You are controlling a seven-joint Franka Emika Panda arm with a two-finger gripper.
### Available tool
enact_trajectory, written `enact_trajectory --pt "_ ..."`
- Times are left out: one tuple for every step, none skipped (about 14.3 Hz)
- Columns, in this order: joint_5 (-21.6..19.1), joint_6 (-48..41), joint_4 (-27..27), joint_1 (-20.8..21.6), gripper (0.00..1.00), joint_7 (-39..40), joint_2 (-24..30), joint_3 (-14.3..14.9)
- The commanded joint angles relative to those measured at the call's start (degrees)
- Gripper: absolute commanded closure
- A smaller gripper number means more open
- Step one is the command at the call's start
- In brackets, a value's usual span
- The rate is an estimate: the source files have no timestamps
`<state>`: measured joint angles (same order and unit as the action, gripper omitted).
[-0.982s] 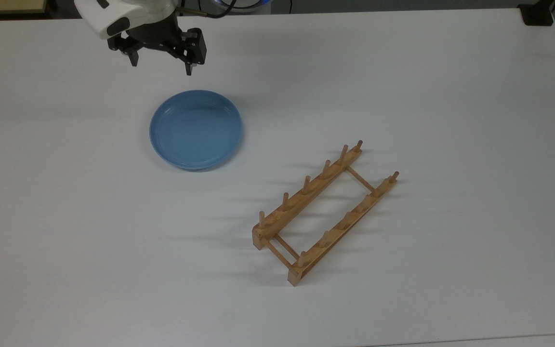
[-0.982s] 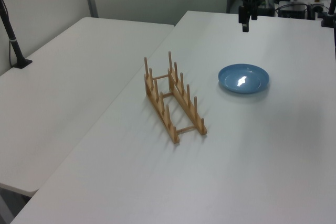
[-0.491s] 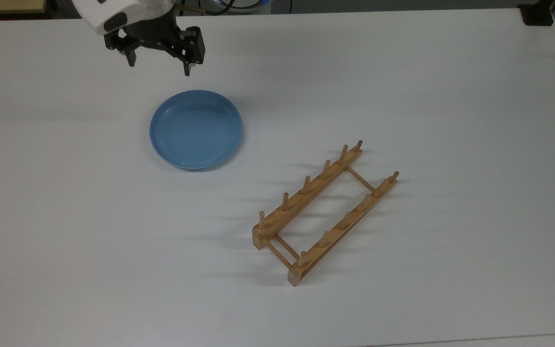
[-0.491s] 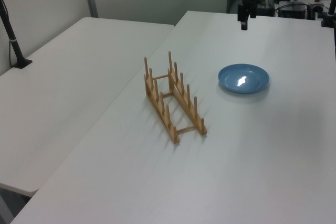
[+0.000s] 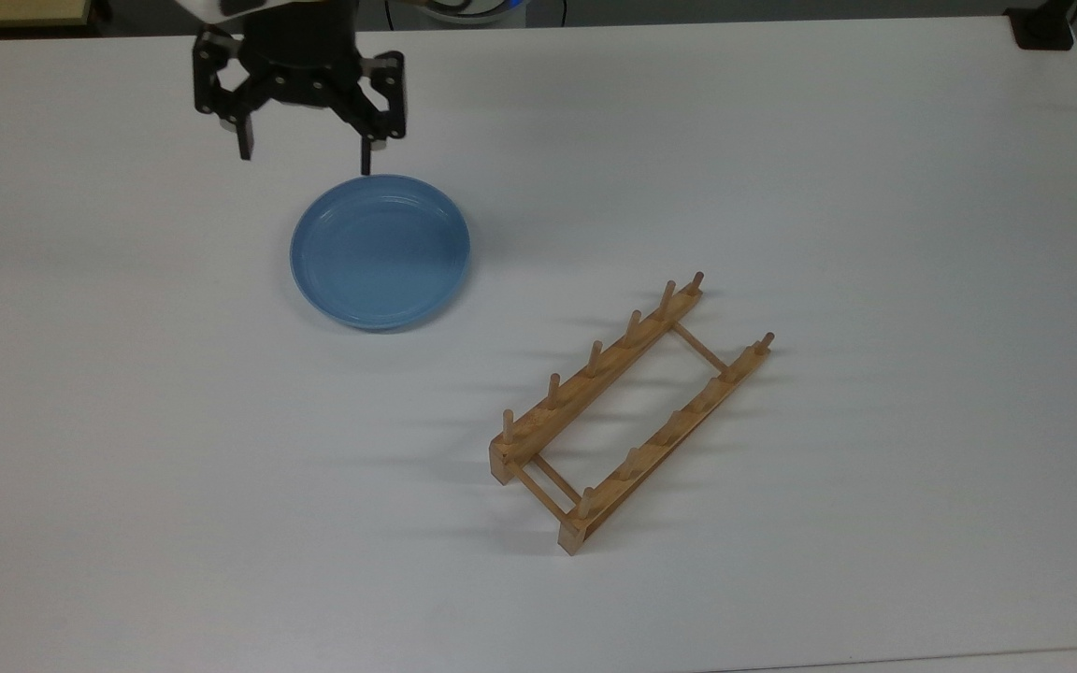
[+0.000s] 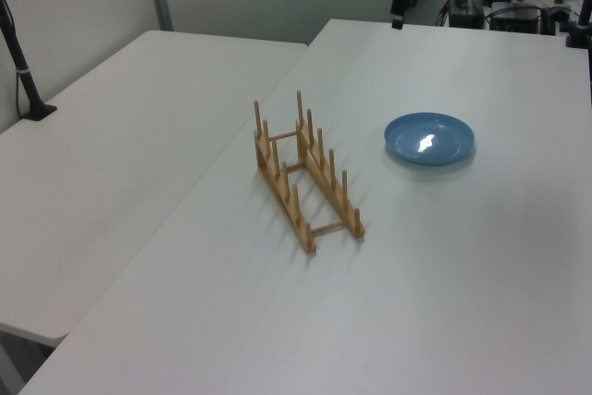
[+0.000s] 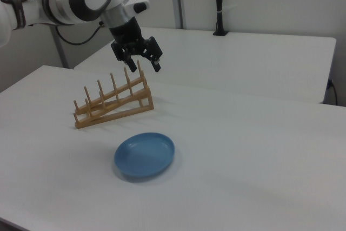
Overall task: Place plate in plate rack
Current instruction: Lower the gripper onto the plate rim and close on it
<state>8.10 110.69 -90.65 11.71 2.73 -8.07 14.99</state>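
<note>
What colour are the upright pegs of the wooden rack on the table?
The pegs are light brown, like the wooden plate rack's rails; the top view shows this best.

White table [image 5: 782,140] bears plate [image 5: 380,252], plate rack [image 5: 627,416] (well apart).

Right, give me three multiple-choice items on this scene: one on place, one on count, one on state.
1. Where is the plate?
A. in the plate rack
B. flat on the table
C. held by the tool

2. How many pegs stand on each rack rail?
A. three
B. six
C. ten

3. The tool's fingers are:
A. open, holding nothing
B. shut on the plate
C. shut on a peg

Answers: 1 B, the plate lies apart from the rack in the top view. 2 B, six pegs line each rail. 3 A, the fingers are spread, nothing between them.
</note>
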Motion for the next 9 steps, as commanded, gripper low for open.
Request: enact_trajectory --pt "-1.7 0.8 -0.4 0.7 0.09 0.9 -3.1 0.6" --pt "-7.2 0.3 -0.5 0.0 0.09 1.7 -4.2 1.3" --pt "-11.6 -0.6 -0.5 -1.4 0.09 4.7 -5.5 1.7" --pt "-13.5 -2.4 -0.4 -2.6 0.09 9.1 -6.8 2.5" --pt "-14.2 -4.3 -0.4 -3.0 0.09 12.9 -8.0 3.5" --pt "-14.2 -5.8 -0.4 -3.6 0.09 16.4 -8.9 4.9" --pt "-14.6 -6.8 -0.5 -4.1 0.09 20.7 -9.9 6.0" --pt "-15.1 -7.8 -0.7 -4.8 0.08 26.0 -11.3 7.0" --pt "-15.7 -8.3 -0.8 -5.1 0.00 29.9 -12.7 7.9"
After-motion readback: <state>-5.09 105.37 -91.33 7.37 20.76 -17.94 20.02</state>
